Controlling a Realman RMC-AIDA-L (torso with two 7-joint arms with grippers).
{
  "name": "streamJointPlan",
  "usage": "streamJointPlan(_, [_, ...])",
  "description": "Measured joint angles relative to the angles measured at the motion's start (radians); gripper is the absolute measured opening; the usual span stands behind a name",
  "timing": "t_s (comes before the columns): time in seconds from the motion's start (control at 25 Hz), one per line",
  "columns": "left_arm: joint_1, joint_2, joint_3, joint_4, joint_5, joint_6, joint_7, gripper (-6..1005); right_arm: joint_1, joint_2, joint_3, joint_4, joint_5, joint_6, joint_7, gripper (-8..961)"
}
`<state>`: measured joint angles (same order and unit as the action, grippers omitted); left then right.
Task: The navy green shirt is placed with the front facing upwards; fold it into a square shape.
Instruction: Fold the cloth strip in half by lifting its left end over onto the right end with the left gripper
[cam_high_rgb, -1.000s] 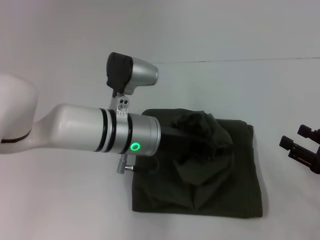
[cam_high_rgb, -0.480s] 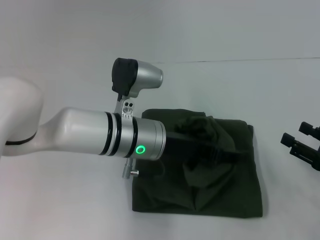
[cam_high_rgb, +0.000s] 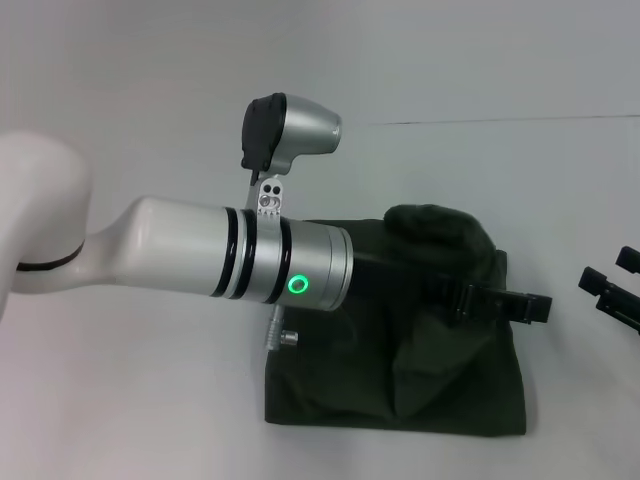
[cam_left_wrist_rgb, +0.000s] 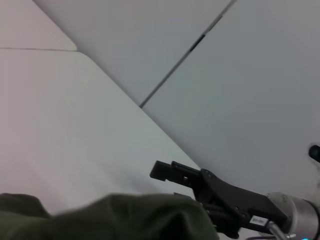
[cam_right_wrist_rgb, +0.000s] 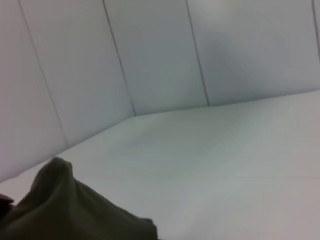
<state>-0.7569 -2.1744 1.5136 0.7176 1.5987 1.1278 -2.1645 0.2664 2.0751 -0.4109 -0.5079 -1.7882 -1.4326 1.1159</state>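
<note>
The navy green shirt (cam_high_rgb: 450, 380) lies on the white table as a dark olive, roughly square bundle. No lettering shows on it. My left arm reaches across it from the left. My left gripper (cam_high_rgb: 530, 306) is opening at a lifted fold of the shirt and pokes out just past the shirt's right edge. A hump of cloth (cam_high_rgb: 440, 228) stands raised behind the gripper, and it also fills the bottom of the left wrist view (cam_left_wrist_rgb: 125, 217). My right gripper (cam_high_rgb: 612, 275) waits open at the far right, off the shirt, and shows in the left wrist view (cam_left_wrist_rgb: 172, 180). The shirt's edge (cam_right_wrist_rgb: 65, 210) appears in the right wrist view.
The white table (cam_high_rgb: 130, 400) stretches out on all sides of the shirt, and a pale wall (cam_high_rgb: 450, 60) rises behind it. The left arm's forearm (cam_high_rgb: 240, 262) hides the shirt's left part.
The left gripper has travelled to the right over the shirt, carrying the raised fold toward the right edge. The right gripper has drawn back to the right.
</note>
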Motion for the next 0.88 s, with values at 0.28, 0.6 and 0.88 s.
streamJointPlan(0.28, [-0.018, -0.002, 0.042, -0.002, -0.007, -0.016, -0.011, 888, -0.012, -0.002, 0.031, 0.0, -0.002, 0.0, -0.001, 775])
streamJointPlan(0.6, [-0.037, -0.002, 0.13, -0.005, -0.074, -0.1, -0.021, 887, -0.026, -0.003, 0.037, -0.002, -0.002, 0.001, -0.001, 776])
streamJointPlan(0.88, [-0.008, 0.005, 0.036, 0.0, -0.079, -0.085, 0.012, 886, -0.045, -0.015, 0.028, -0.056, -0.013, -0.084, -0.001, 775])
